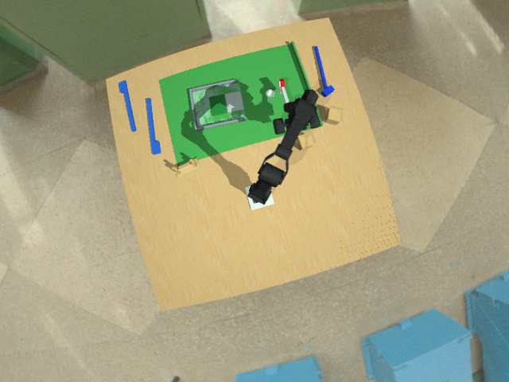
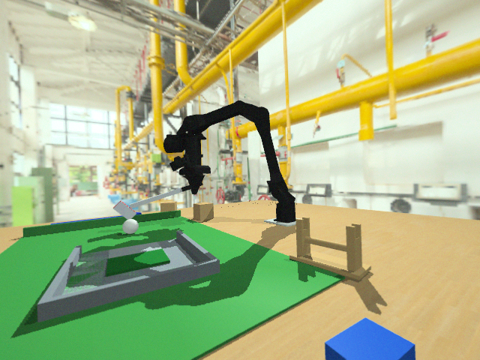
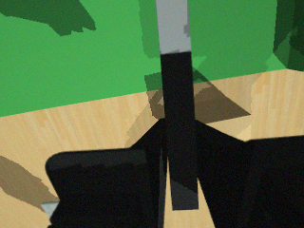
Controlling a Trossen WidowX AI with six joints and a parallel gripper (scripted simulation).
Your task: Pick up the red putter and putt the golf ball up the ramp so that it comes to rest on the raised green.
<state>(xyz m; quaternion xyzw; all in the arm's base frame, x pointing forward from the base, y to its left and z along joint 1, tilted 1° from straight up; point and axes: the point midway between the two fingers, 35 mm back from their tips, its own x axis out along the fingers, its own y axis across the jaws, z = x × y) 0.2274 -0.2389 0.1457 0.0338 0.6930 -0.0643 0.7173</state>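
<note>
My gripper [image 1: 293, 113] [image 2: 194, 190] [image 3: 174, 123] is shut on the black grip of the red putter [image 1: 281, 83] [image 2: 157, 198] [image 3: 175, 28]. The putter slopes down from the fingers, its red and white head raised above the mat, near the ball. The white golf ball [image 1: 270, 93] [image 2: 130, 226] rests on the green mat, between the putter head and the grey-walled ramp structure [image 1: 222, 125] [image 2: 127, 294] in the overhead view. The dark green raised square [image 1: 217, 107] [image 2: 135, 262] is inside those walls. The wrist view shows only grip and shaft, not head or ball.
A green rail [image 1: 301, 65] [image 2: 154, 217] edges the mat, with a blue putter [image 1: 320, 68] beyond it. Two blue clubs [image 1: 129, 108] [image 1: 151, 127] lie at the left. Wooden blocks [image 1: 334, 114] [image 2: 203, 211] stand near the arm. A wooden rack [image 1: 187, 167] [image 2: 327, 243] stands at the mat's corner.
</note>
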